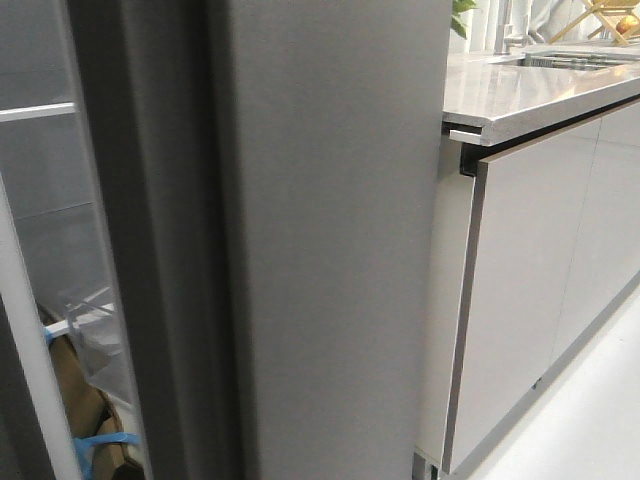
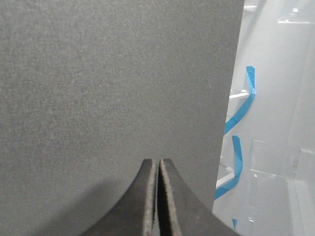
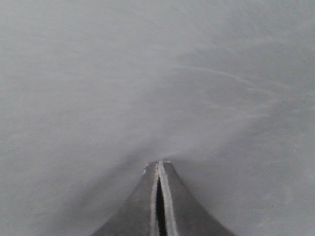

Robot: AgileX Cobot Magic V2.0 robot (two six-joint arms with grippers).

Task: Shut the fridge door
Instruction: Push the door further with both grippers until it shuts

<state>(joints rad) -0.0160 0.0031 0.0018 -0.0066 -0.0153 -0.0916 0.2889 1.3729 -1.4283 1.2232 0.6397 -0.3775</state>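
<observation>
The fridge door [image 1: 335, 250] fills the middle of the front view, its matte dark grey face upright and still ajar. A gap on its left shows the white fridge interior [image 1: 60, 200]. In the left wrist view my left gripper [image 2: 159, 161] is shut and empty, its tips right at the door's dark grey face [image 2: 113, 78], near the door's edge. My right gripper [image 3: 160, 163] is shut and empty, its tips at a blurred pale grey surface [image 3: 157, 73]; I cannot tell what that surface is. Neither gripper shows in the front view.
Glossy light-grey cabinet fronts [image 1: 530, 270] under a pale countertop [image 1: 530, 90] stand to the right of the door. Inside the fridge are white shelves with blue tape [image 2: 243, 108] and a brown bag in plastic wrap [image 1: 85, 400].
</observation>
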